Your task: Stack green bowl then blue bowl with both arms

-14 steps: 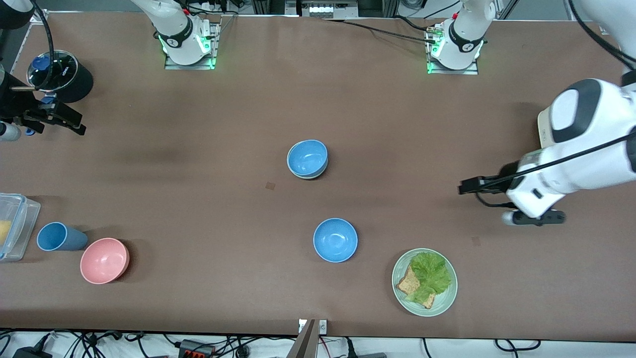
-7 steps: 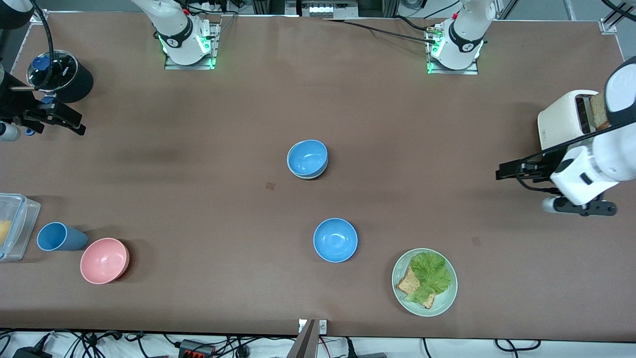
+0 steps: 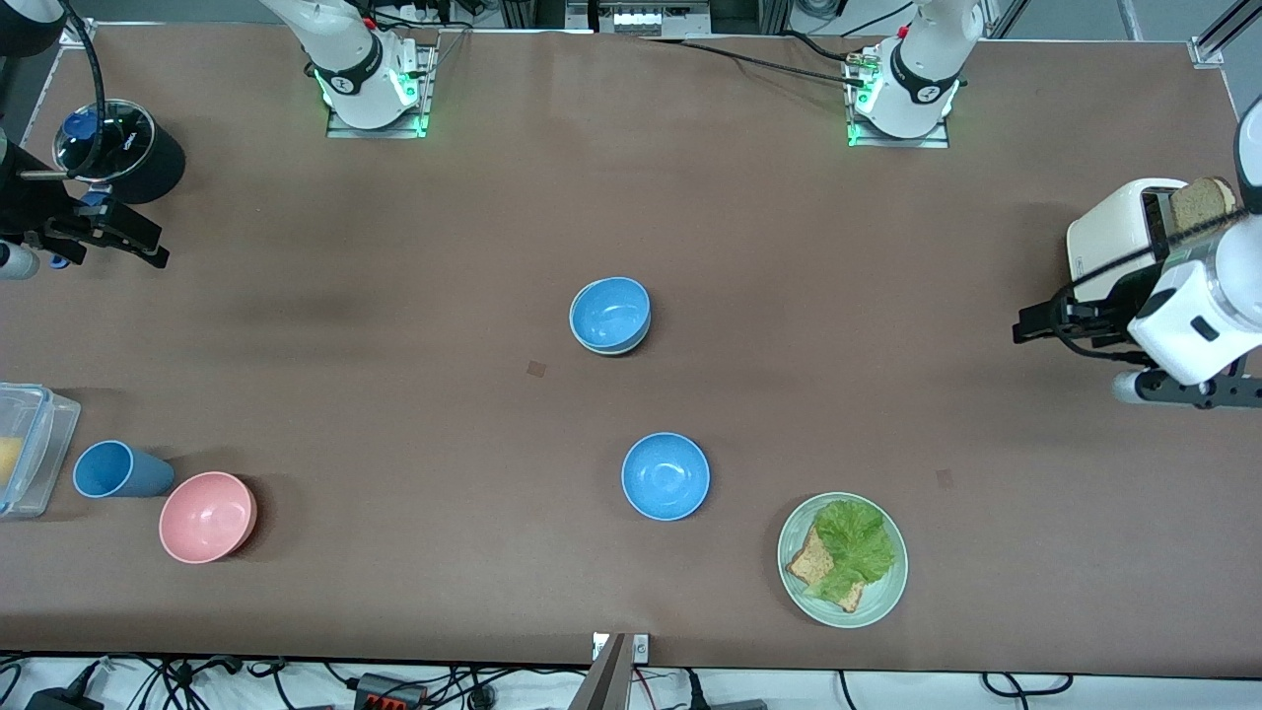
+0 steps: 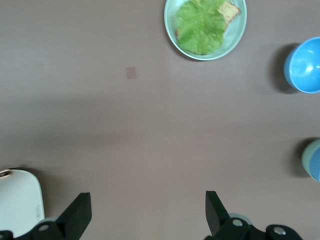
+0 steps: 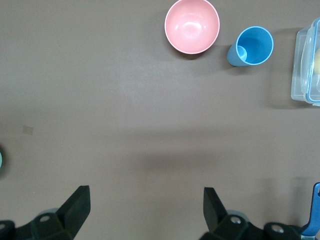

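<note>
In the front view a blue bowl (image 3: 610, 313) sits nested in the green bowl (image 3: 623, 346), of which only a pale rim shows under it, near the table's middle; a second blue bowl (image 3: 666, 475) stands alone nearer the camera than that stack; the plate (image 3: 882, 603) with lettuce and toast lies nearer the camera again, toward the left arm's end; the left gripper (image 3: 1035, 326) hangs over bare table beside the toaster (image 3: 1114, 240); the right gripper (image 3: 123, 237) hangs at the right arm's end, well away from the stack.

In the left wrist view the left gripper (image 4: 145, 212) has its fingers spread wide, holding nothing; the stack's green rim (image 4: 306, 158) shows at the edge.

In the right wrist view the right gripper (image 5: 145, 210) is likewise spread and bare; the pink bowl (image 5: 192, 26) and blue cup (image 5: 252, 46) lie apart from the stack.
</note>
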`<state>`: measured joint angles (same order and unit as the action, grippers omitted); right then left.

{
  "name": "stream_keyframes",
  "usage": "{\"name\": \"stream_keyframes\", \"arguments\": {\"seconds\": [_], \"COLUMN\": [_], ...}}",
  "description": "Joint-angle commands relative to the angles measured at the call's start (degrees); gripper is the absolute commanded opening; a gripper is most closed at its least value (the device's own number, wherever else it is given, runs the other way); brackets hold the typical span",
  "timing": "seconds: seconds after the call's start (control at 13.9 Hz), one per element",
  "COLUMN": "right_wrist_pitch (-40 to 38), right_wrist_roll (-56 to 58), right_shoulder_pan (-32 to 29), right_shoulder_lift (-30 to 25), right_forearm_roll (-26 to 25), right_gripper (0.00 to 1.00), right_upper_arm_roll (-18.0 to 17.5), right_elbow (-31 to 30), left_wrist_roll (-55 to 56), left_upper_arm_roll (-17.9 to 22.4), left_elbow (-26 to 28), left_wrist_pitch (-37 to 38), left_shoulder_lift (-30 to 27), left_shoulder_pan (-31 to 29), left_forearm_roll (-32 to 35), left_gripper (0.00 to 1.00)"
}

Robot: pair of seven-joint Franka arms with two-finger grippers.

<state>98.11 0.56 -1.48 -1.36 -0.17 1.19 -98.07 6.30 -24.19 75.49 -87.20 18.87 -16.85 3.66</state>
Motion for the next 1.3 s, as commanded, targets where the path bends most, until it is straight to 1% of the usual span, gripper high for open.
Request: {"name": "stream_keyframes", "arguments": {"seconds": [0.0, 0.14, 0.22, 0.29, 0.36, 0.43, 0.51, 0.58, 0.65, 0.79, 1.23], "right_wrist_pitch": [-0.6, -0.6, -1.0, -1.0, -1.0, -1.2, -1.2, -1.1, -1.1, -1.1, -1.0], "right_wrist_roll": [0.6, 0.6, 0.6, 0.6, 0.6, 0.6, 0.6, 0.6, 0.6, 0.6, 0.5], "right_shoulder_pan": [-0.5, -0.5, -0.5, -0.5, -0.5, -0.5, -0.5, -0.5, -0.5, -0.5, -0.4], "right_shoulder_lift": [-0.2, -0.2, -0.2, -0.2, -0.1, -0.1, -0.1, -0.1, -0.1, -0.1, 0.0], "right_forearm_roll": [-0.7, -0.8, -0.8, -0.7, -0.7, -0.7, -0.7, -0.7, -0.7, -0.7, -0.7], "right_gripper": [1.00, 1.00, 1.00, 1.00, 1.00, 1.00, 1.00, 1.00, 1.00, 1.00, 1.00], "right_upper_arm_roll": [-0.3, -0.3, -0.3, -0.3, -0.3, -0.3, -0.3, -0.3, -0.3, -0.3, -0.3], "right_elbow": [0.9, 0.9, 0.9, 0.9, 0.9, 0.9, 0.9, 0.9, 0.9, 0.9, 0.9], "left_wrist_roll": [-2.7, -5.7, -5.9, -6.0, -5.7, -6.1, -7.2, -8.7, -10.7, -10.4, -10.4], "left_upper_arm_roll": [9.2, 12.3, 15.3, 20.0, 23.1, 25.0, 25.0, 25.0, 25.1, 25.0, 24.8], "left_elbow": [14.8, 20.1, 21.7, 22.1, 22.1, 21.5, 20.5, 19.7, 19.3, 18.6, 17.8], "left_wrist_pitch": [-6.0, -9.8, -11.0, -10.9, -10.3, -7.6, -4.2, -3.4, -3.2, -3.6, -3.4], "left_shoulder_lift": [-11.7, -15.3, -16.4, -17.5, -18.7, -19.3, -19.0, -18.8, -18.5, -17.1, -16.2], "left_shoulder_pan": [4.6, 7.1, 10.1, 13.8, 17.7, 18.6, 18.5, 18.5, 18.3, 17.9, 18.3], "left_forearm_roll": [-4.2, -5.8, -5.8, -5.5, -5.3, -6.1, -6.5, -6.7, -6.7, -6.7, -6.1], "left_gripper": [1.00, 1.00, 1.00, 1.00, 1.00, 1.00, 1.00, 1.00, 1.00, 1.00, 1.00]}}
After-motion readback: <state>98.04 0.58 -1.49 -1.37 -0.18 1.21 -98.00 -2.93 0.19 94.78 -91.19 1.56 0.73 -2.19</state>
